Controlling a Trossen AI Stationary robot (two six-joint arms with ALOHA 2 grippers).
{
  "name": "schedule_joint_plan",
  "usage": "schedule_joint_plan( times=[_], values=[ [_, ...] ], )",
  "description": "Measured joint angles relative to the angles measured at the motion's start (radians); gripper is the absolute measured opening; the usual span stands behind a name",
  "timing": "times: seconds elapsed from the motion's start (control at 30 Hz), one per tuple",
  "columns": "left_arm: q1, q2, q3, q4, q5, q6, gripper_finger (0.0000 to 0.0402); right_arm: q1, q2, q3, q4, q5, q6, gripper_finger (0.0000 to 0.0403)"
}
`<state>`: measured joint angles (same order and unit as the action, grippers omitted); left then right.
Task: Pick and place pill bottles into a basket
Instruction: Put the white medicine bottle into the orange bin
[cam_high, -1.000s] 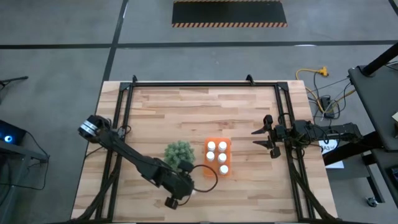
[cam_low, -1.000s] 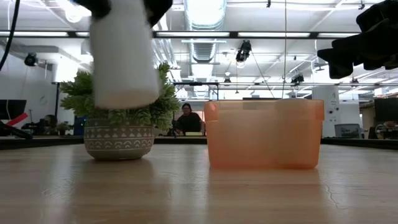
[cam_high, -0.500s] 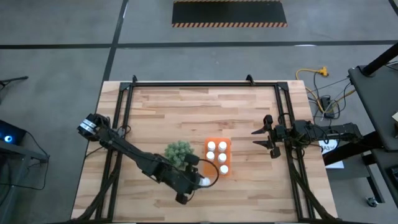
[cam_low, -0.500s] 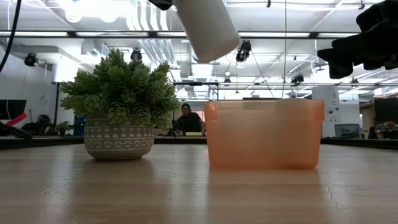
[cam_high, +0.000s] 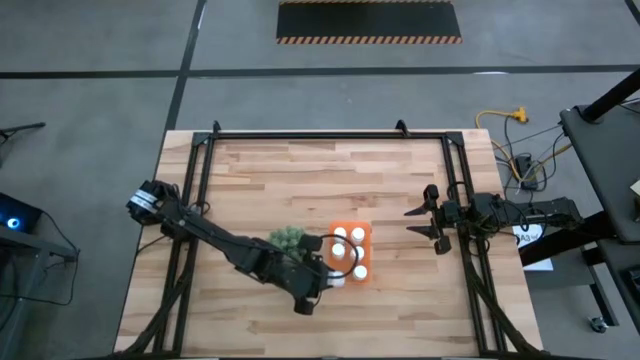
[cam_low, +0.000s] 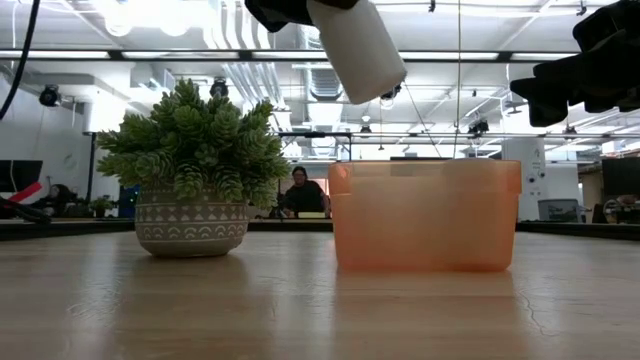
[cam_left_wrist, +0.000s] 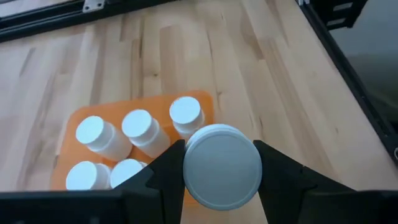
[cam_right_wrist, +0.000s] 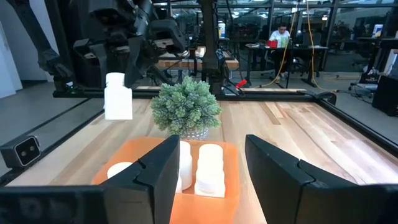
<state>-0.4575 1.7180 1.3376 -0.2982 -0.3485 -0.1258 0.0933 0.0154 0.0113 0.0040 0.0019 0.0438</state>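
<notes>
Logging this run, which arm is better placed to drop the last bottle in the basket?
Left. Its tool already holds the bottle above the basket; the right tool waits open, apart.

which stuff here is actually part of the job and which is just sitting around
Part of the job:
- pill bottle held in the left tool
- five pill bottles already in the basket
- orange basket

Just lying about:
- potted plant
- right tool, waiting open at the table's right edge
</notes>
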Motion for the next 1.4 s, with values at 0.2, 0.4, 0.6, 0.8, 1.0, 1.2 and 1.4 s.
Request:
schedule_joint_plan(
  times=[0.2,0.4,0.6,0.8,1.0,1.2,1.4],
  values=[
    [0.035,0.000,0.006,-0.007,0.057,-0.022,0.0142,0.000,0.000,0.000,0.000,0.000,0.001,0.0173],
    [0.064,0.000,0.006,-0.037,0.084,-0.031,0.0142,0.000,0.000,0.000,0.000,0.000,0.000,0.0171],
    [0.091,0.000,0.013,-0.061,0.118,-0.052,0.0142,0.000,0.000,0.000,0.000,0.000,-0.002,0.0173],
    [0.112,0.000,0.013,-0.065,0.156,-0.053,0.0142,0.000,0.000,0.000,0.000,0.000,-0.001,0.0171],
    [0.130,0.010,0.038,-0.121,0.177,-0.077,0.0142,0.000,0.000,0.000,0.000,0.000,0.001,0.0174],
    [0.134,0.073,0.133,-0.194,0.188,-0.046,0.0142,0.000,0.000,0.000,-0.001,0.000,0.000,0.0171],
    [0.144,0.126,0.196,-0.249,0.182,-0.025,0.0142,0.000,0.002,0.000,0.000,-0.001,-0.002,0.0173]
  ],
)
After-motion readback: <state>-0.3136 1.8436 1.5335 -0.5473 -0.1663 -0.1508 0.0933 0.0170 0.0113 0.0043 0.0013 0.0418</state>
